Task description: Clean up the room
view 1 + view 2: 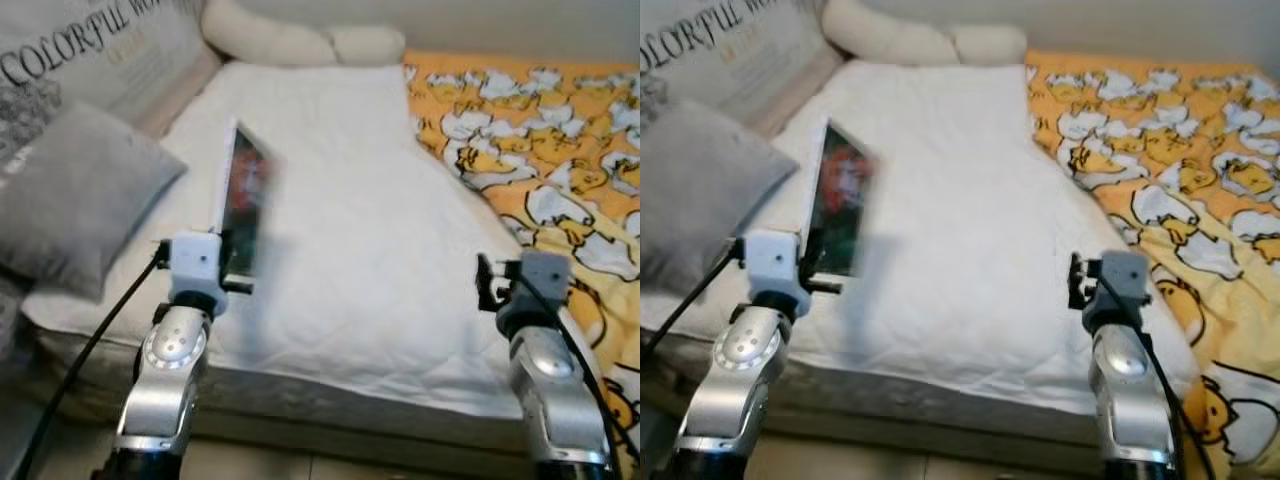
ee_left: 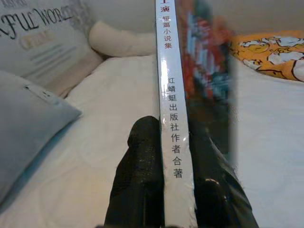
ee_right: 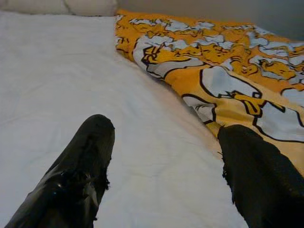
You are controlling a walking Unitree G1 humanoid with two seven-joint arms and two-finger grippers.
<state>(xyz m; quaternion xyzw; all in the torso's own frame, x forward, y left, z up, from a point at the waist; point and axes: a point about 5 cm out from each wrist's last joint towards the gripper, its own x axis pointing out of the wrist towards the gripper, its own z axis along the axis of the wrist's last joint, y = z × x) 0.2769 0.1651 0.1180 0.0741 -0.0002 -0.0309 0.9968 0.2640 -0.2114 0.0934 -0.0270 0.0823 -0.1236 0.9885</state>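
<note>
- The left gripper [image 2: 175, 190] has a book [image 1: 243, 200] pinched between its two black fingers [image 2: 137, 180], clamped on either side of the white spine, which carries printed characters.
- The book stands on edge, upright, its cover blurred red and dark, held above the near left part of the white bed [image 1: 350, 250].
- The right gripper [image 3: 166, 171] is out over the near right side of the bed, fingers spread wide with nothing between them; white sheet shows through the gap.
- Just right of that gripper lies the orange blanket [image 1: 540, 130] printed with white and yellow cartoon figures, running along the right side of the bed from far to near.
- On the left, a grey cushion [image 1: 75, 195] leans at the bed's edge, and behind it sits a pale pillow with printed lettering [image 1: 90, 45].
- At the far end of the bed, a cream pillow [image 1: 300, 40] lies across the head.
</note>
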